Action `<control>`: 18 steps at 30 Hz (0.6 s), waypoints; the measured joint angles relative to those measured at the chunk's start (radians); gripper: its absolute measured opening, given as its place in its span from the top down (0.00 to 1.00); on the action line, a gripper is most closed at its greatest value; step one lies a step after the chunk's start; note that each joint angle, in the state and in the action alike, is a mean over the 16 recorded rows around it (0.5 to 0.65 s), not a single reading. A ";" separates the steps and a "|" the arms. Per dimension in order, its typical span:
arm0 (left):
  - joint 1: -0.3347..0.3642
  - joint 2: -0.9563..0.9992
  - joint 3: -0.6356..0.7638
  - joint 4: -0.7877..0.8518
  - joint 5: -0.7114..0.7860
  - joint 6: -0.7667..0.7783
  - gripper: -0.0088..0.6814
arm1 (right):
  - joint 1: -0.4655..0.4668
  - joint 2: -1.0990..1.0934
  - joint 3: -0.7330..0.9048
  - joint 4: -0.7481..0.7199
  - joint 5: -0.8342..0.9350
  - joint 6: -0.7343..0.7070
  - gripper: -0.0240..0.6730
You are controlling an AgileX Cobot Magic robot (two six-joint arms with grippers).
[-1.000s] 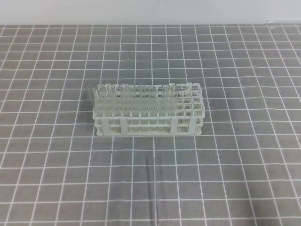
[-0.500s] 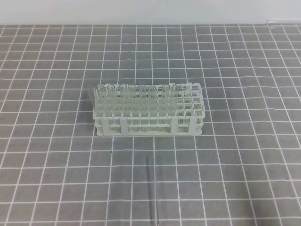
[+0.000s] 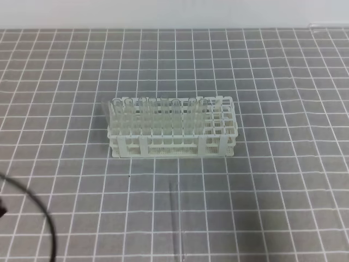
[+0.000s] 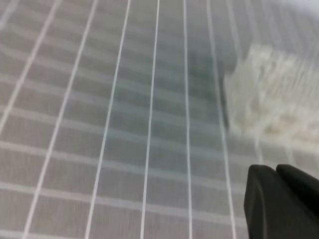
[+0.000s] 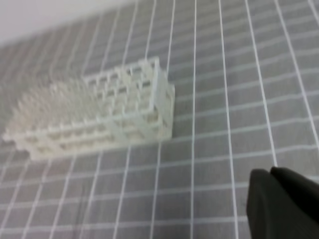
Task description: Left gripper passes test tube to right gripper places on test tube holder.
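**A:** Where is the test tube (image 3: 175, 218)?

**B:** It lies flat on the grey grid mat (image 3: 283, 180), in front of the white test tube holder (image 3: 173, 128), which stands mid-table with clear tubes filling most rows.

**A:** And the claws?

**B:** The left gripper (image 4: 279, 199) and right gripper (image 5: 281, 201) each show only a black tip, clenched on nothing. Both sit well apart from the tube. A black cable (image 3: 38, 213) curls at the lower left.
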 joint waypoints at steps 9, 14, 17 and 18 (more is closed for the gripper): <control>-0.047 0.397 -0.159 -0.249 0.191 0.320 0.99 | 0.000 0.288 -0.156 -0.084 0.200 -0.012 0.98; -0.152 0.568 -0.236 -0.330 0.211 0.378 0.99 | 0.000 0.374 -0.183 -0.101 0.256 -0.026 0.98; -0.246 0.666 -0.292 -0.330 0.205 0.343 0.99 | 0.000 0.401 -0.187 -0.105 0.273 -0.035 0.98; -0.280 0.698 -0.313 -0.315 0.201 0.317 0.99 | 0.000 0.407 -0.187 -0.105 0.277 -0.038 0.98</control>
